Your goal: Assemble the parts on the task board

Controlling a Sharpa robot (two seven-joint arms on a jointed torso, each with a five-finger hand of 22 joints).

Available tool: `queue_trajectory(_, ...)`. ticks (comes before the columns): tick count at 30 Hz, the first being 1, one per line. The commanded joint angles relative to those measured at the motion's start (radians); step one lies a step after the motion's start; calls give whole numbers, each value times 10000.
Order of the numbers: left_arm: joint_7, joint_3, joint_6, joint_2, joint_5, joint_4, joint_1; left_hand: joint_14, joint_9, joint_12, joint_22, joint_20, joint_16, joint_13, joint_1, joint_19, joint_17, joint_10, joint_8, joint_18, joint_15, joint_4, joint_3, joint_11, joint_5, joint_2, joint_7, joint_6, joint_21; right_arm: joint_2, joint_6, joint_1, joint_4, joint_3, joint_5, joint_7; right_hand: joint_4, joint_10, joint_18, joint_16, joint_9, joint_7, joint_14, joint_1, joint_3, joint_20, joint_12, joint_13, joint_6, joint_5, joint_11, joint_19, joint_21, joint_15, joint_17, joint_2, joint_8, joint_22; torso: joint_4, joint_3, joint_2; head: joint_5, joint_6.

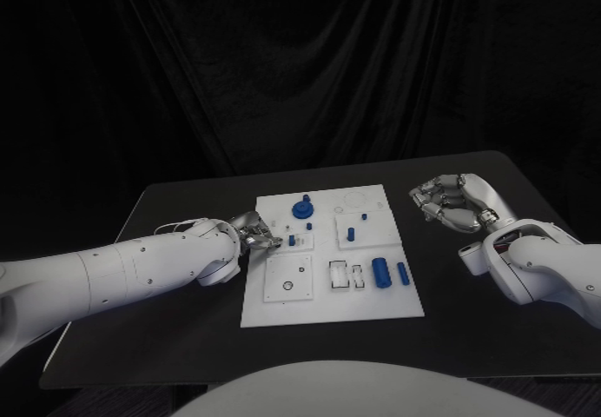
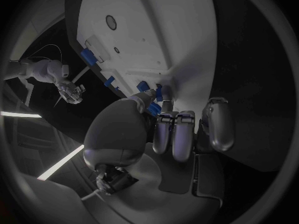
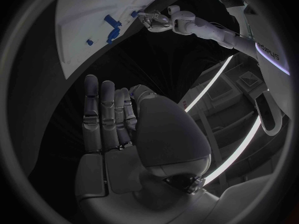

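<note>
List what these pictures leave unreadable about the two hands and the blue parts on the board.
- Left hand: in the head view its fingers hide whether they hold a part; in the left wrist view the fingers cover the spot by the blue part.
- Task board: the small holes and outlines are too small to identify in the head view.
- Right hand: its palm side faces away in the head view; in the right wrist view it holds nothing.

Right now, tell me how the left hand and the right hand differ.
The left hand reaches onto the task board's left edge, fingertips among small blue parts; the right hand sits off the board's right side over bare table. The left hand's fingers curl at a blue part, though a grip isn't certain; the right hand's fingers are partly curled and hold nothing. Both are silver hands on white arms.
</note>
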Motion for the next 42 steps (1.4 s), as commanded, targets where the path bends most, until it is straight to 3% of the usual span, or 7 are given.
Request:
queue_trajectory(1, -190, -36, 343, 48, 5, -44, -99, 1021, -84, -4, 1760, -10, 27, 2631, -133, -88, 2635, 1055, -83, 120, -21, 83, -176, -5, -104, 56, 16, -70, -60, 2, 140, -27, 11, 7, -49, -263, -9, -96, 82, 51, -12, 23, 37, 112, 25, 12, 37, -25, -71, 49, 0, 57, 49, -5, -21, -7, 58, 86, -1, 0, 1, 2, 0)
queue_trajectory(9, -191, -36, 425, 76, 5, -73, -149, 1021, -123, -4, 1743, 6, 27, 2631, -224, -121, 2635, 1055, -140, 133, 1, 239, -452, 19, -222, 106, 43, -124, -115, 9, 208, -33, -8, 7, -49, -363, -12, -96, 82, 55, -12, 23, 37, 123, 26, 11, 39, -29, -72, 52, -1, 58, 51, -6, -26, -10, 61, 91, -2, 1, 2, 3, 0)
queue_trajectory(19, -81, -36, 418, 55, 5, 16, -171, 1021, -156, -4, 1743, 15, 27, 2631, 62, -124, 2635, 1055, -173, 136, 1, 132, -573, 10, 97, 217, 28, -138, -128, 25, 262, -43, -30, 7, -49, -453, -21, -97, 82, 62, -12, 21, 36, 152, 35, 10, 43, -38, -74, 63, -3, 59, 54, -8, -37, -9, 66, 101, 0, 0, 3, 19, 0)
queue_trajectory(24, -143, -36, 437, 47, 5, -36, -175, 1021, -208, -4, 1741, 38, 27, 2631, -181, -128, 2635, 1055, -212, 136, 27, 446, -962, 45, -198, 263, 70, -125, -144, 36, 290, -47, -38, 8, -49, -494, -23, -98, 82, 66, -12, 22, 36, 165, 38, 9, 45, -42, -75, 69, -3, 60, 56, -8, -43, -9, 68, 106, 0, 0, 2, 13, 0)
queue_trajectory(32, -297, -36, 561, 44, 5, -100, -178, 1021, -352, -4, 1725, 118, 27, 2631, -1098, -162, 2635, 1055, -349, 147, 120, 1461, -2135, 151, -872, 276, 191, -165, -210, 56, 335, -55, -54, 8, -49, -544, -22, -104, 82, 68, -12, 24, 36, 169, 38, 8, 41, -48, -77, 71, -2, 60, 58, -8, -47, -11, 69, 110, 0, 0, 2, 52, 0)
queue_trajectory(39, -298, -36, 586, 49, 5, -136, -180, 1021, -437, -4, 1708, 174, 27, 2631, -1931, -204, 2635, 1055, -438, 161, 159, 1779, -3069, 200, -772, 717, 240, -215, -275, 61, 363, -63, -57, 8, -49, -571, -20, -119, 81, 73, -13, 26, 34, 181, 41, 8, 30, -60, -79, 78, 1, 60, 60, -8, -55, -14, 72, 117, 0, -1, 1, 60, 0)
queue_trajectory(42, -266, -36, 593, 54, 5, -156, -181, 1021, -448, -4, 1701, 195, 27, 2631, -2571, -226, 2635, 1055, -472, 167, 186, 1796, -3496, 231, -448, 1171, 269, -283, -304, 59, 371, -64, -57, 8, -49, -581, -21, -134, 81, 77, -13, 28, 32, 196, 45, 7, 17, -74, -83, 87, 3, 60, 63, -7, -65, -16, 75, 125, -1, 0, 2, 62, 0)
